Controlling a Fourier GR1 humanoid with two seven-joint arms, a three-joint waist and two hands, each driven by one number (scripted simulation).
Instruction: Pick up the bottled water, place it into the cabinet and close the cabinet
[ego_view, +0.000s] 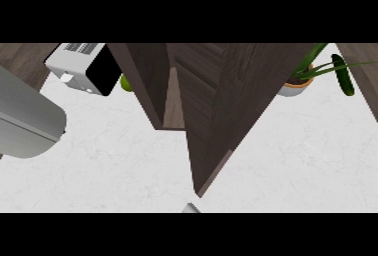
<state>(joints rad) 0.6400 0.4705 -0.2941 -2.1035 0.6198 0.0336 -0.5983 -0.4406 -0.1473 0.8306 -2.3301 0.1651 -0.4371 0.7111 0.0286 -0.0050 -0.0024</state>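
A white marbled table (111, 165) carries a toaster (77, 64) at upper left and a potted plant (295, 86) at upper right.

Centre: we find the cabinet (214, 100) blocking mid-counter.
Left: toaster (85, 67) crowds the far corner.
Right: counter (310, 150) open up to the potted plant (295, 86).

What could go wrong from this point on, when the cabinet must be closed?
1. No bottle and no hand shows in this view, so the cabinet, which looks open, might get closed without the bottle inside.
2. The grey forearm at the left lies close to the toaster; a wide sweep could knock it.
3. The plant stands right beside the cabinet; a moving door or arm may brush its leaves.
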